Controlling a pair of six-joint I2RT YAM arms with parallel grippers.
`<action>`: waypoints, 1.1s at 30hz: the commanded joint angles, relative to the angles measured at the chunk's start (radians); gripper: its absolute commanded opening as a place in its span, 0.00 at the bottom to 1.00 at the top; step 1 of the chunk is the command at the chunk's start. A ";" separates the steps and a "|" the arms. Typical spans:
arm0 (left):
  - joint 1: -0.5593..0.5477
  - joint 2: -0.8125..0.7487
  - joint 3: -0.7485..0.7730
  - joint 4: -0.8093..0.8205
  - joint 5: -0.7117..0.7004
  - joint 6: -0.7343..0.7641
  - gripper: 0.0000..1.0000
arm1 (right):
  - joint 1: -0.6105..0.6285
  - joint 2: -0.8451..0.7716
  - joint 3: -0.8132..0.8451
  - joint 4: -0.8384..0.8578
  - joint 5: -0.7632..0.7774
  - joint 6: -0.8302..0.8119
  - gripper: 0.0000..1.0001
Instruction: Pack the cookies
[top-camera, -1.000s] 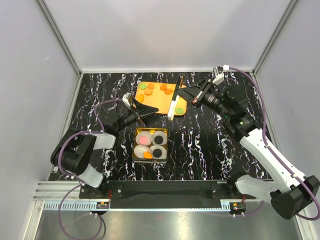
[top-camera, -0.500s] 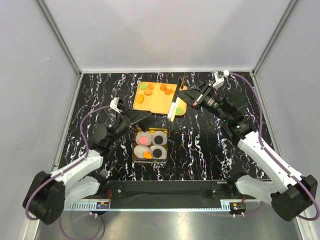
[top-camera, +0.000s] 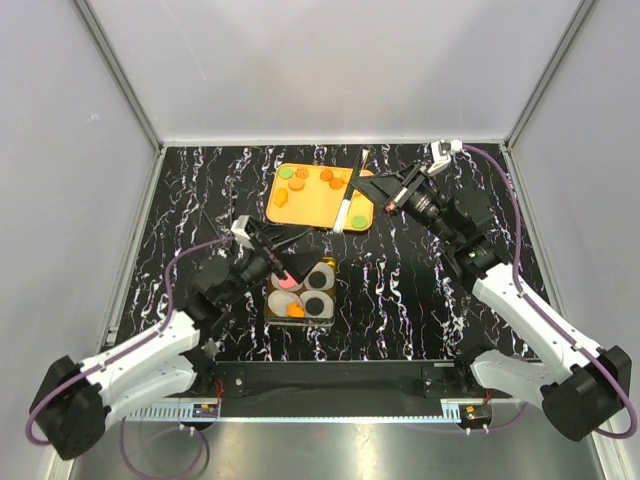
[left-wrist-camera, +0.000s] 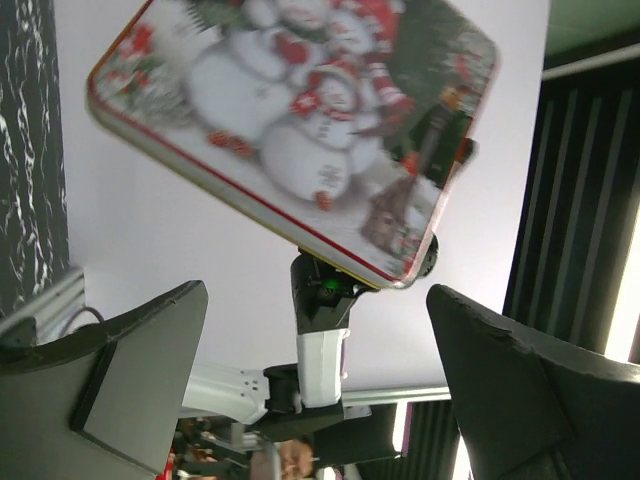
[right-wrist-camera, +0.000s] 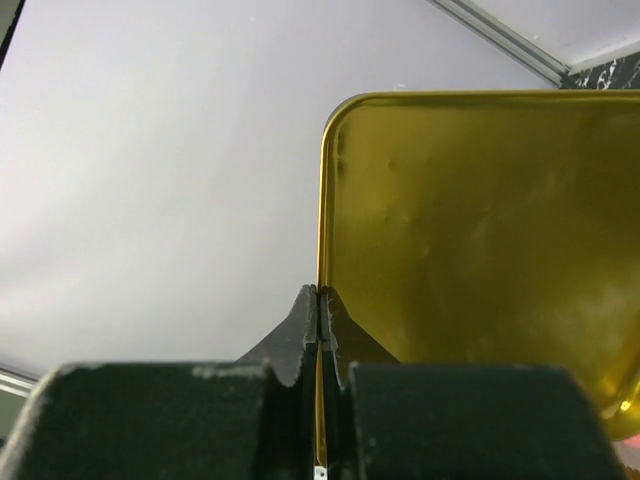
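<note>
**A:** Where are the cookies (top-camera: 298, 184) now?

**B:** In two places. Two green ones and several orange ones lie loose on the tray (top-camera: 315, 207) at the far side. A pink, two black and an orange one sit in the paper cups (top-camera: 272, 300) inside the tin (top-camera: 332, 263), nearer the arms.

**A:** How will they handle?

**B:** I'd say light, thin and stiff, and likely brittle. They lie flat, so there is little to catch. Come straight down and pinch gently across the rim.

**A:** And the claws?

**B:** The left claw (top-camera: 295, 258) is spread wide and empty, above the tin. The right claw (right-wrist-camera: 318, 300) is clamped on the edge of the lid (top-camera: 347, 200), which stands on edge over the tray's right end.
</note>
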 joint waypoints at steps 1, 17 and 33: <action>-0.042 0.054 0.067 0.092 -0.095 -0.092 0.99 | -0.006 0.001 0.002 0.139 0.016 -0.007 0.00; -0.101 0.059 0.084 0.097 -0.234 -0.131 0.99 | -0.007 -0.036 -0.036 0.159 0.039 -0.033 0.00; 0.311 0.303 0.086 0.465 0.462 0.011 0.97 | -0.006 -0.059 -0.041 0.124 -0.002 -0.011 0.00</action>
